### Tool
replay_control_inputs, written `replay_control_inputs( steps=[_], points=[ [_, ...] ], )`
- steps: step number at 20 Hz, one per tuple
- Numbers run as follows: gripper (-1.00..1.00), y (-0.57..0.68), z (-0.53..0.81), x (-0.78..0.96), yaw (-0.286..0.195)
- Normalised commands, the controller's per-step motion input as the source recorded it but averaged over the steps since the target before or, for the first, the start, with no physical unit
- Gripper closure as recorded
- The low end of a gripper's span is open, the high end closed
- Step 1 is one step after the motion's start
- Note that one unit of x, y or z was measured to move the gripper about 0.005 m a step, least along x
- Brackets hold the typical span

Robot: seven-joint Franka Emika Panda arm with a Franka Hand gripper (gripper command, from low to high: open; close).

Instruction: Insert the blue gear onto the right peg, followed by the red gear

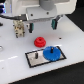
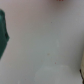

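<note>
In the exterior view the blue gear [image 1: 51, 52] lies flat on the right half of the black-rimmed grey plate [image 1: 33, 59]. It covers the spot of the right peg, whose dark top shows in the gear's centre hole. The smaller red gear [image 1: 38, 42] rests on the white table just behind the plate. My gripper [image 1: 42, 26] hangs above and behind the red gear. It is open, its teal fingers [image 1: 31, 28] wide apart with nothing between them. The wrist view shows one blurred teal finger [image 2: 4, 35] over white table.
A small tan-and-dark block [image 1: 19, 30] stands on the table at the exterior view's left, close to my gripper. A black cable [image 1: 10, 17] runs behind it. The plate's small left pin [image 1: 36, 56] stands bare. The table's front edge [image 1: 60, 80] is near.
</note>
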Motion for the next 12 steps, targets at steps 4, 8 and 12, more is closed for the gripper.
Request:
replay_control_inputs(
  steps=[4,8,12],
  points=[
    [-1.00,0.04,-0.19,-0.56,0.000],
    [-1.00,0.03,-0.10,-0.46,0.000],
    [-1.00,-0.29,0.00,0.17,0.000]
  ],
)
